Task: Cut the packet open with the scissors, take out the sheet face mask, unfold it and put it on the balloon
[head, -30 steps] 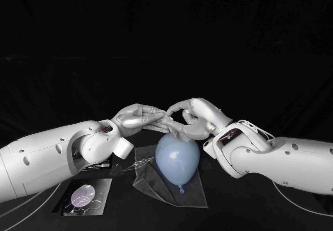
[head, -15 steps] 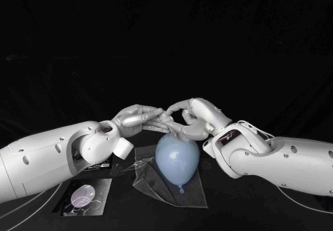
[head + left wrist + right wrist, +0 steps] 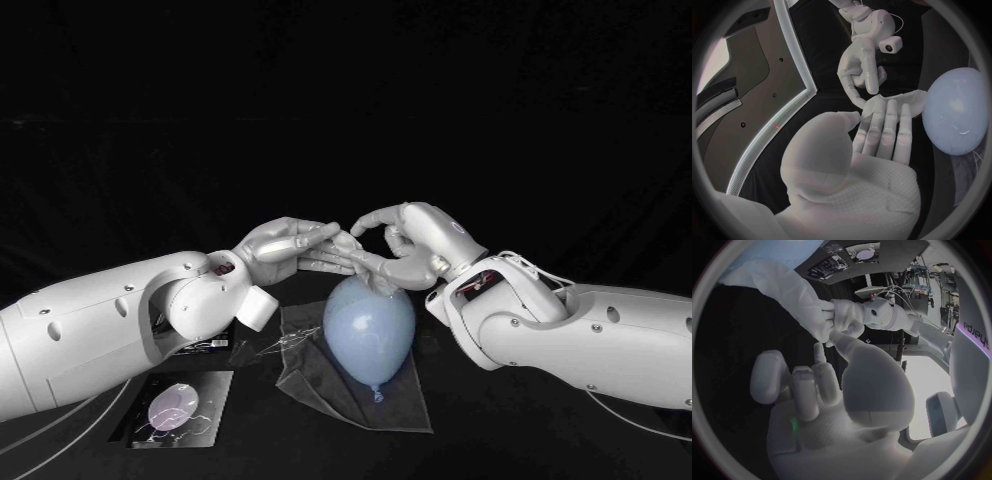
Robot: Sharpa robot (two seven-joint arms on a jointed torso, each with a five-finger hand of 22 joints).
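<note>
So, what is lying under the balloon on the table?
A dark grey cloth lies under the pale blue balloon and spreads out on both sides of it. The balloon covers the cloth's middle, so what is there cannot be seen.

Balloon (image 3: 369,322) on grey cloth, centre; left robot hand (image 3: 289,247), right robot hand (image 3: 404,245) touching behind balloon.
</note>
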